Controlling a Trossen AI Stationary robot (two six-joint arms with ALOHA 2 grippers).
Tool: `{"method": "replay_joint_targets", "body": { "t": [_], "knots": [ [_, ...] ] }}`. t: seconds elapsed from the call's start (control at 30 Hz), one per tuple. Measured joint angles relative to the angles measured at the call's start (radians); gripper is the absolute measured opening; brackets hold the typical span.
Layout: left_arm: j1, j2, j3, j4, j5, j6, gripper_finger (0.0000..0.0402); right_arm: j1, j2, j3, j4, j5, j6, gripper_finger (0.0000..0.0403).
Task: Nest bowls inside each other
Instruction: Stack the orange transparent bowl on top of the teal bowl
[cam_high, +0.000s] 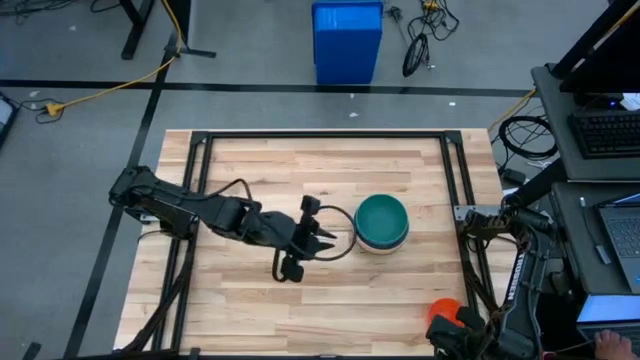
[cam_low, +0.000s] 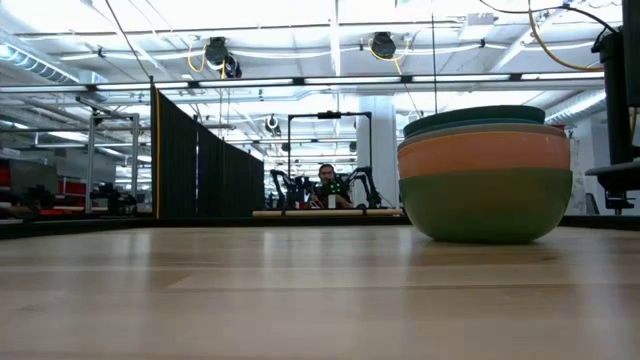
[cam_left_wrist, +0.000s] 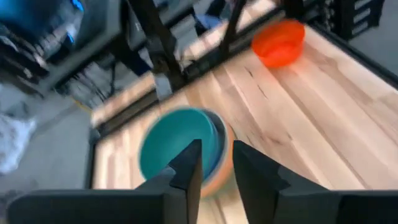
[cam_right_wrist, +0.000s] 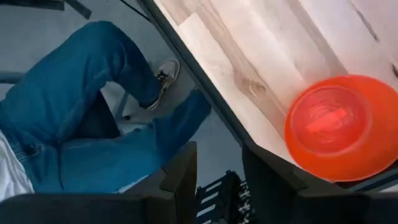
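Bowls (cam_high: 382, 222) nested in one stack, teal on top, sit right of the tabletop (cam_high: 260, 310) centre; low view shows teal, blue-grey, orange and sage-green rims layered. Left gripper (cam_high: 322, 240) hovers just beside the stack, fingers slightly parted, empty. Red-orange bowl (cam_high: 444, 312) lies alone at the near right corner. Right gripper (cam_right_wrist: 217, 163) waits there, fingers apart, holding nothing. No legible writing.

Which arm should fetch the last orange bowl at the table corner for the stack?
Probably right. The orange bowl sits at the table's right near corner, just by the right pincer, which holds nothing. The left pincer is at the stack, mid-table, farther off.
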Motion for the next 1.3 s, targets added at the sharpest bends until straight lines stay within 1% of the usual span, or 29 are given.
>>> {"method": "replay_joint_targets", "body": {
  "t": [0.13,0.2,0.3,0.47,0.57,0.63,0.73,0.9,1.07,1.17,1.3],
  "knots": [
    [-0.031,0.003,-0.001,-0.061,-0.008,-0.071,0.0100,0.003,0.016,0.000,-0.001,-0.028,-0.032,0.0117],
    [-0.042,0.006,-0.001,-0.086,-0.011,-0.105,0.0102,0.006,0.041,0.000,-0.005,-0.047,-0.070,0.0127],
    [-0.056,0.008,-0.001,-0.118,-0.014,-0.157,0.0102,0.006,0.085,0.000,-0.038,-0.102,-0.108,0.0156],
    [-0.085,0.008,-0.001,-0.118,-0.017,-0.204,0.0102,-0.013,0.158,0.000,-0.135,-0.171,-0.032,0.0217],
    [-0.101,0.008,-0.001,-0.116,-0.027,-0.207,0.0103,-0.030,0.200,0.000,-0.161,-0.197,-0.002,0.0240],
    [-0.110,0.008,-0.001,-0.115,-0.037,-0.207,0.0103,-0.042,0.229,0.000,-0.161,-0.210,-0.003,0.0248],
    [-0.124,0.008,-0.001,-0.113,-0.049,-0.212,0.0102,-0.065,0.270,0.000,-0.168,-0.234,-0.004,0.0251],
    [-0.145,0.008,-0.001,-0.108,-0.073,-0.233,0.0103,-0.101,0.327,0.000,-0.172,-0.233,-0.029,0.0251],
    [-0.163,0.008,-0.001,-0.108,-0.078,-0.238,0.0103,-0.122,0.376,0.000,-0.226,-0.235,-0.073,0.0251],
    [-0.173,0.008,-0.001,-0.108,-0.078,-0.262,0.0103,-0.125,0.380,0.000,-0.229,-0.232,-0.082,0.0242],
    [-0.189,0.008,-0.001,-0.108,-0.079,-0.285,0.0103,-0.124,0.380,-0.020,-0.208,-0.229,-0.037,0.0220]
  ]
}}
